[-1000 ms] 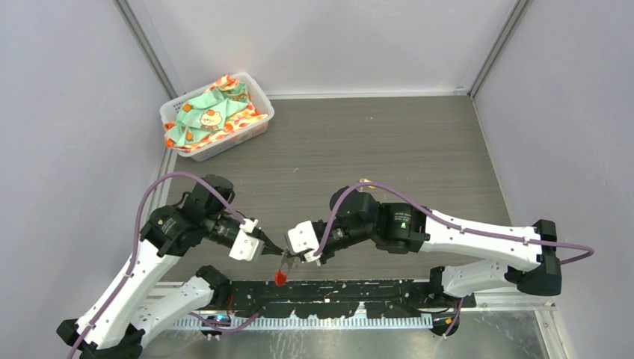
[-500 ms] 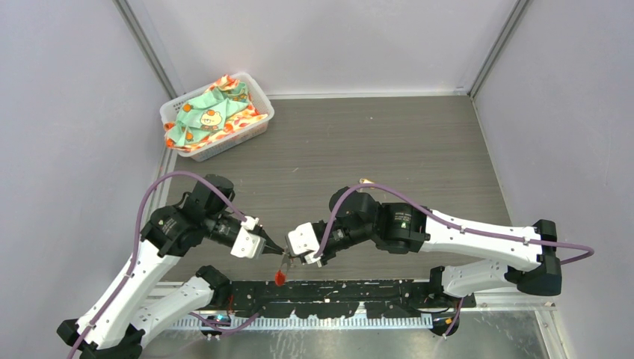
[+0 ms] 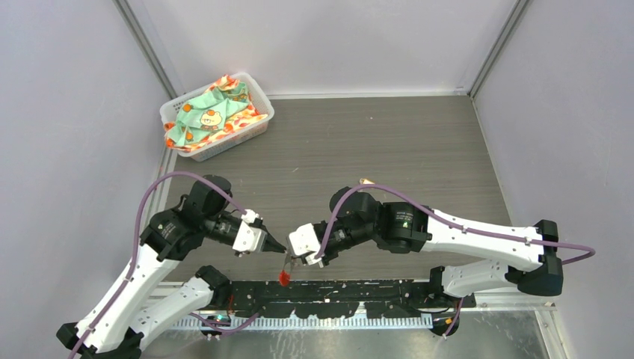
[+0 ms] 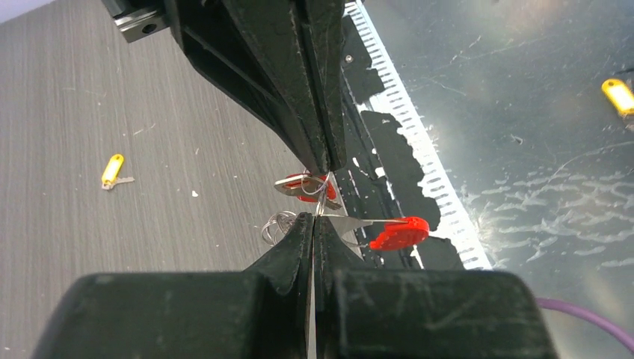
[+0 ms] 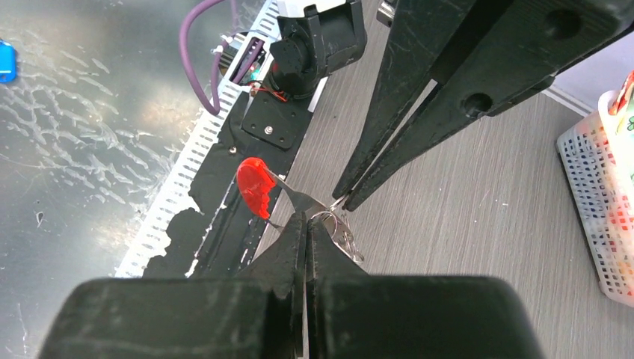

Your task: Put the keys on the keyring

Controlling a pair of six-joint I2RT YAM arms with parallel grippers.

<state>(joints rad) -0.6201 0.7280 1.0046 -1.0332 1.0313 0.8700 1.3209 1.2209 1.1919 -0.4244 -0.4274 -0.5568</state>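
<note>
My left gripper (image 3: 281,247) (image 4: 315,219) and right gripper (image 3: 293,258) (image 5: 306,217) meet tip to tip high above the table's near edge, both shut. The left pinches the thin silvery wire of the keyring (image 4: 277,224) (image 5: 338,226), whose coils hang beside the tips. The right seems to clamp the metal blade of the red key (image 5: 254,187) (image 4: 400,232) (image 3: 284,278), its red head sticking out over the black base strip. A second red piece (image 4: 303,187) sits by the right tip. The yellow key (image 4: 112,170) (image 3: 365,181) lies alone on the table.
A white basket (image 3: 258,127) (image 5: 598,202) of patterned cloth stands at the back left. Grey walls close in the table's sides and back. Past the near edge, the black base strip (image 3: 336,288) and a scratched metal sheet carry a yellow tag (image 4: 619,96) and a blue tag (image 5: 4,63).
My left wrist has shifted only slightly, tip still at the right gripper. The hanging red head has shifted a touch right. The right arm has barely moved.
</note>
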